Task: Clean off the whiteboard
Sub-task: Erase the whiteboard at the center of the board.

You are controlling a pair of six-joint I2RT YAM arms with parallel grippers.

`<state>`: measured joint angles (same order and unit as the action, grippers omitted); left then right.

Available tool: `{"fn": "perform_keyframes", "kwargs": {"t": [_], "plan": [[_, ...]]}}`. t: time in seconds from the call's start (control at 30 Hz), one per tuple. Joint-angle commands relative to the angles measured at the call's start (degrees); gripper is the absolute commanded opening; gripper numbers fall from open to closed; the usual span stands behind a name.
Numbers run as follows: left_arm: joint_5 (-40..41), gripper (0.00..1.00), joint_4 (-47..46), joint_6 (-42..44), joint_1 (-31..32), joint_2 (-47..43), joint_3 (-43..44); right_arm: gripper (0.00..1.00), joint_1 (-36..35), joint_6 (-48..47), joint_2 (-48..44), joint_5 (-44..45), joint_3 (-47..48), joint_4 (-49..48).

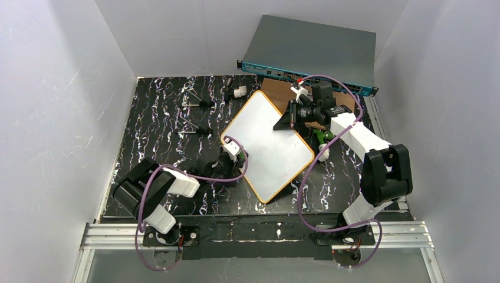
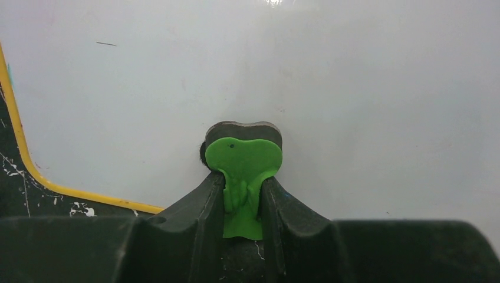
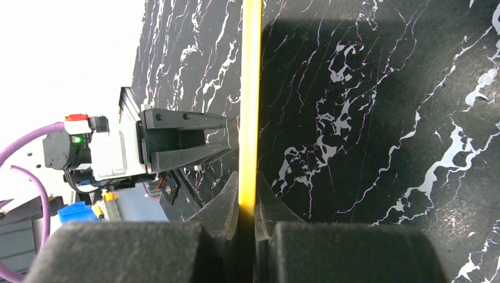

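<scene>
One whiteboard (image 1: 268,154), one green eraser (image 2: 244,158)

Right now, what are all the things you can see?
whiteboard: one, white with orange-yellow frame, mid-table
eraser: one, green with dark pad, on the whiteboard
wooden board: one, brown, behind the whiteboard
flat box: one, grey with blue front, back wall
thin tools: two, dark, left back of table
small block: one, white, near the tools
table: one, black with white veins
left gripper: one, black, shut on the eraser
right gripper: one, black, shut on the whiteboard's back edge
</scene>
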<state>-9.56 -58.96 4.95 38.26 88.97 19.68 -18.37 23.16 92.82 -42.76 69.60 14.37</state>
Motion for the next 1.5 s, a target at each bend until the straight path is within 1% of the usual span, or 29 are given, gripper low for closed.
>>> {"fn": "perform_keyframes", "kwargs": {"t": [0.0,0.2,0.3,0.43,0.6,0.77,0.83,0.9,0.97,1.17,1.3,1.47], "plan": [[-5.68,0.0,0.16,0.32,-0.61,3.11,1.5,0.01,-2.64,2.49,-2.27,-14.72,0.1,-5.31],[-9.81,0.0,-7.41,-2.08,-0.43,7.4,-0.48,0.01,-2.64,2.58,-1.73,-14.96,0.15,-5.45],[-10.09,0.0,-7.86,-2.18,0.88,7.84,-0.98,0.01,-2.72,2.72,-1.2,-15.15,0.23,-5.54],[-8.33,0.0,-7.52,-1.15,4.49,8.09,-1.69,0.01,-2.81,2.75,-0.76,-15.16,0.5,-5.49],[-4.05,0.0,-7.78,-0.3,10.38,10.05,-2.4,0.01,-2.9,2.77,-0.53,-15.31,0.84,-5.36],[-0.5,0.0,-9.48,-1.52,13.03,11.64,-3.54,0.01,-2.98,2.78,-0.63,-15.34,0.95,-5.45],[-0.03,0.0,-8.04,-2.18,13.95,11.09,-3.36,0.01,-3.05,2.78,-0.78,-15.54,0.9,-5.51],[0.8,0.0,-4.42,-2.01,15.64,9.95,-2.35,0.01,-3.07,2.77,-0.87,-15.74,0.57,-5.9],[2.38,0.0,-1.27,-1.07,17.96,9.09,-1.38,0.01,-3.12,2.92,-0.76,-16.01,0.53,-6.08],[6.84,0.0,3.7,1.02,24.78,7.49,0.33,0.01,-3.5,1.36,-1.13,-15.18,0.96,-4.7],[11.27,0.0,10.43,0.98,29.04,3.11,2.14,0.01,-3.59,-0.42,-2.15,-14.04,1.07,-3.39],[17.85,0.0,17.36,-2.61,32.56,-3.07,4.16,0.01,-3.56,-1.17,-2.64,-13.82,0.97,-3.21]]}}
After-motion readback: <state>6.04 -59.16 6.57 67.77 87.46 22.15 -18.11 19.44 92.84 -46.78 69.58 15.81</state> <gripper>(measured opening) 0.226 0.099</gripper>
